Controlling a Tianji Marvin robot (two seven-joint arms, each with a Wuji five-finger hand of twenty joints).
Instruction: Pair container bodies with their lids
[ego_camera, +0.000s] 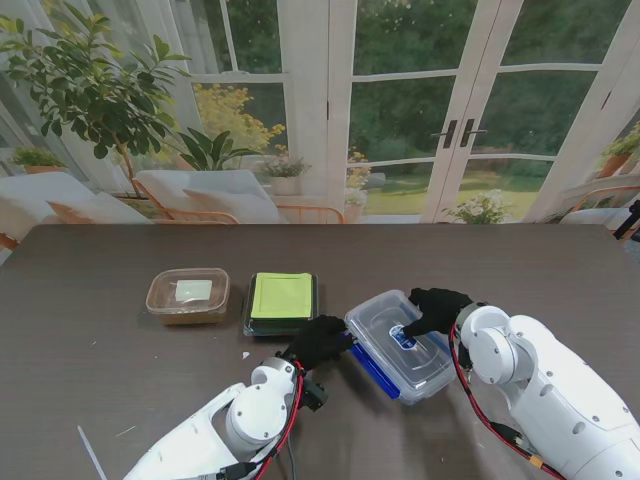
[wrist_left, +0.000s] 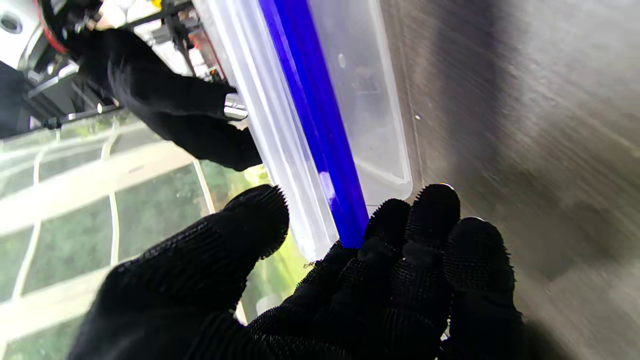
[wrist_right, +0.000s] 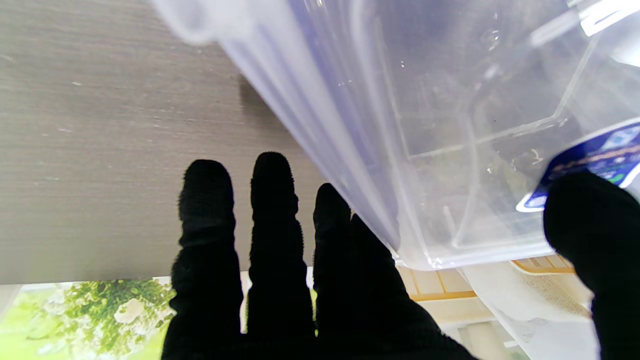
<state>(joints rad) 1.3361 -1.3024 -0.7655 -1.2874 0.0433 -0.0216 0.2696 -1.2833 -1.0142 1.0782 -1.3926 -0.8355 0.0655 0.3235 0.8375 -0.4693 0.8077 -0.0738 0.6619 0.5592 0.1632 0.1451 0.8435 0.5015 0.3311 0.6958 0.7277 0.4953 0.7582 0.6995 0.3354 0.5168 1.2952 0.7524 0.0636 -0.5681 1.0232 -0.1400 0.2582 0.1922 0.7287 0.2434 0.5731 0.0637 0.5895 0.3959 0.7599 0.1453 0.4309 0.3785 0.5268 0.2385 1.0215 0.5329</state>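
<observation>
Stand view, subject: clear rectangular container (ego_camera: 402, 345) with a blue clip (ego_camera: 374, 372) along one long edge and a blue label (ego_camera: 404, 339) on its lid, lying on the dark table (ego_camera: 90, 330) nearer to me than the other two boxes.
Long axis: runs diagonally, from far-left to near-right.
Left hand (ego_camera: 318, 341): at the container's left end, touching it; in the left wrist view the fingertips (wrist_left: 432, 207) meet the blue clip's end while the thumb (wrist_left: 260, 212) stands apart on the other side, so the hand brackets the corner rather than clamping it.
Right hand (ego_camera: 436, 308): on the far long side, thumb (wrist_right: 590, 215) pressing the lid by the label, four fingers (wrist_right: 272, 185) straight and spread beside the wall.
Nearer hand: both are in contact; the right bears on the lid.
Judgement: lid appears seated; remaining press would run along the diagonal axis.
Others: green-lidded box (ego_camera: 281, 302) and tan tub (ego_camera: 188, 295), both lidded, well left.
</observation>
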